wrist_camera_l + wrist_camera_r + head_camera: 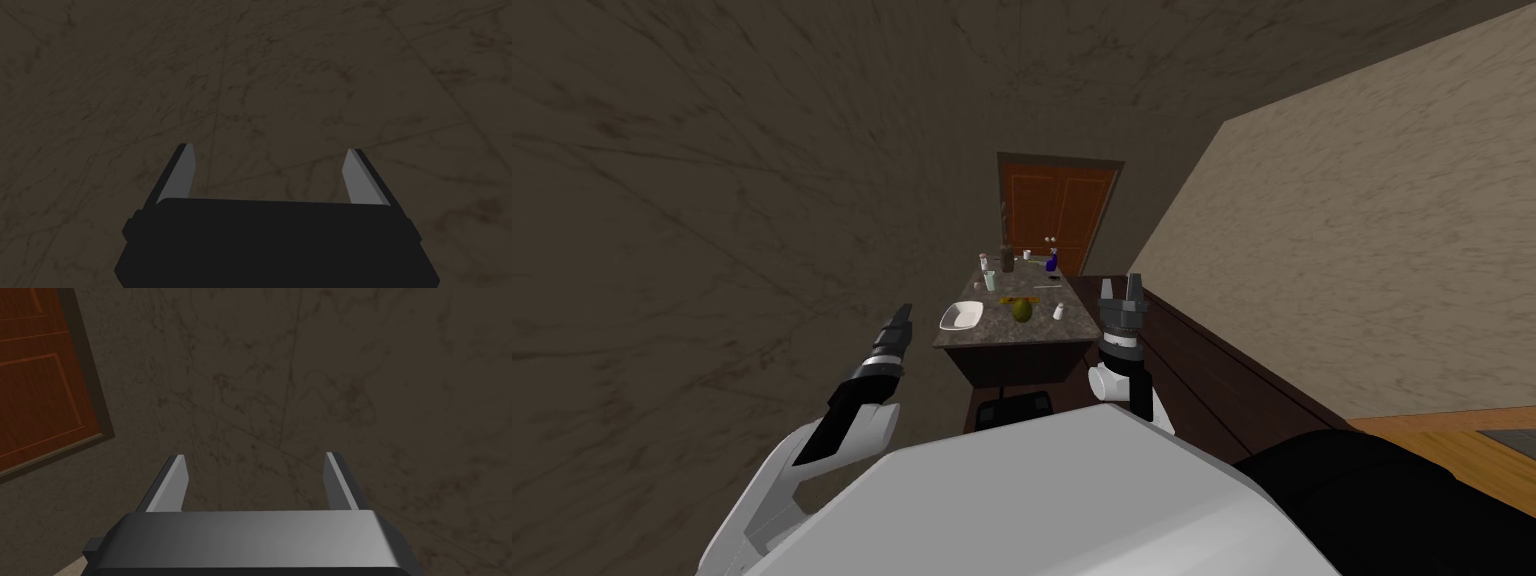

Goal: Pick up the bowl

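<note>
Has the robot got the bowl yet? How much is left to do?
Not yet. Done: nothing; the white bowl sits untouched on the counter, beside a green fruit. In hand: nothing; the left gripper and right gripper are both open and empty, away from the bowl. Left: probably get closer, reach the bowl, close on its rim and lift it.

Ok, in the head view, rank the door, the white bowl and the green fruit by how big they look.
Largest to smallest:
door
white bowl
green fruit
The door is farthest off yet looks largest.
</note>
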### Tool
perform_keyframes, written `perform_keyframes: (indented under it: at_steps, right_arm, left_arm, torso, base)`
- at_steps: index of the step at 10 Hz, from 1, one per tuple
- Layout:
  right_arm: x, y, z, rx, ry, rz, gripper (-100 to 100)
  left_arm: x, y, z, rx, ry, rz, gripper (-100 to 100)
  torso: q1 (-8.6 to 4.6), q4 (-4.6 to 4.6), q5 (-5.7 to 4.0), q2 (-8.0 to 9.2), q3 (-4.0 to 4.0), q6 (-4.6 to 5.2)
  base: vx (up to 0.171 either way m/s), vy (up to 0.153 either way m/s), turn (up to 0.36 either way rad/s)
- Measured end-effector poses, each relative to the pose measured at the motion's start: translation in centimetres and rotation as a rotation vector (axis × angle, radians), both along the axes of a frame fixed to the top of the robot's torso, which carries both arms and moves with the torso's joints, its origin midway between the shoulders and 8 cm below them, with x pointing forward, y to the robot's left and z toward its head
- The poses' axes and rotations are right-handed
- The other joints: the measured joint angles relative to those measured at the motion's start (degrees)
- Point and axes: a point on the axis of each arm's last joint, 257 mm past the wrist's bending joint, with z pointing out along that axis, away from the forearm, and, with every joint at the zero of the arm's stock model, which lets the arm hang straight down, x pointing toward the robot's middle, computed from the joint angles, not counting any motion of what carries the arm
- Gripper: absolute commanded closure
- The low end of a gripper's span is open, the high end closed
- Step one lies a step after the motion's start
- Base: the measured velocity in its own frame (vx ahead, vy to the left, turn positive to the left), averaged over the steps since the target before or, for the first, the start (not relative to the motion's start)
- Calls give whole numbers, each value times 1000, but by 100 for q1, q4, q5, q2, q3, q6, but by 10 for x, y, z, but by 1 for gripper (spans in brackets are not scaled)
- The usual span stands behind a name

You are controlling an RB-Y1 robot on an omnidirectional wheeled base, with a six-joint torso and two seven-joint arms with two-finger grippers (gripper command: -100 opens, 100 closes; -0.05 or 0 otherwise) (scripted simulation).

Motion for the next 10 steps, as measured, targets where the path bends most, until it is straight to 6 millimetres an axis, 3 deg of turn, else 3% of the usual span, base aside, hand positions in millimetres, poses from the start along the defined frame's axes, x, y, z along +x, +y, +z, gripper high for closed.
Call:
perform_keyframes:
  at_steps: [10]
  right_arm:
    - [0, 0, 0, 0, 0, 0, 0]
  left_arm:
    - [5, 20, -45, -54, 200, 85, -100]
  torso:
    - [5, 0, 1, -1, 0, -1]
  base:
    - [17, -2, -26]
